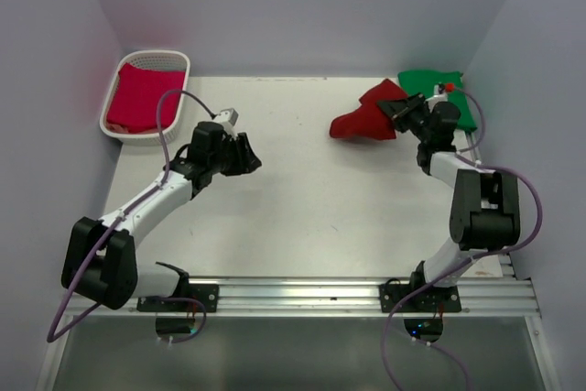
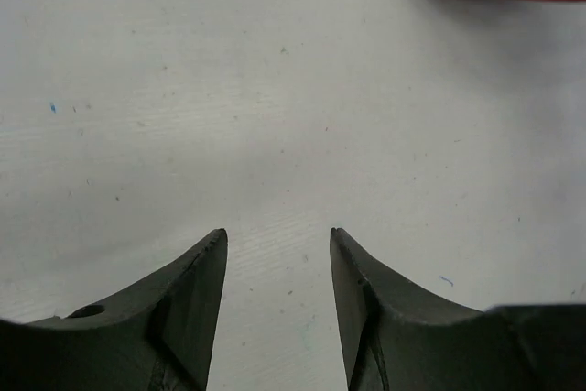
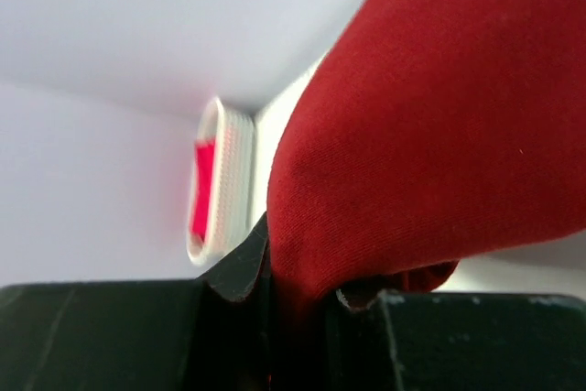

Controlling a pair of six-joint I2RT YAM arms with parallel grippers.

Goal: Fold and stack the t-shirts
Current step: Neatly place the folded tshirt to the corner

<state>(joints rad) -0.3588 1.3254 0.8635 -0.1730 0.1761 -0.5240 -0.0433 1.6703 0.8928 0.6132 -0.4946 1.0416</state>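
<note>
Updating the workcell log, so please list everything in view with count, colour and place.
maroon t-shirt: one, dark red, far right, bunched
green t-shirt: one, bright green, far right corner
basket: one, white, far left corner
crimson t-shirt: one, pinkish red, in the basket
table: one, white, under everything
left gripper: one, black, open over bare table
right gripper: one, black, shut on the maroon t-shirt

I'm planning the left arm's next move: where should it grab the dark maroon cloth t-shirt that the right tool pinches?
Probably the free end of the dark maroon cloth t-shirt, which trails toward the middle of the white table; come from the left. The right tool clamps its opposite end, and the open left tool faces that free end.
</note>
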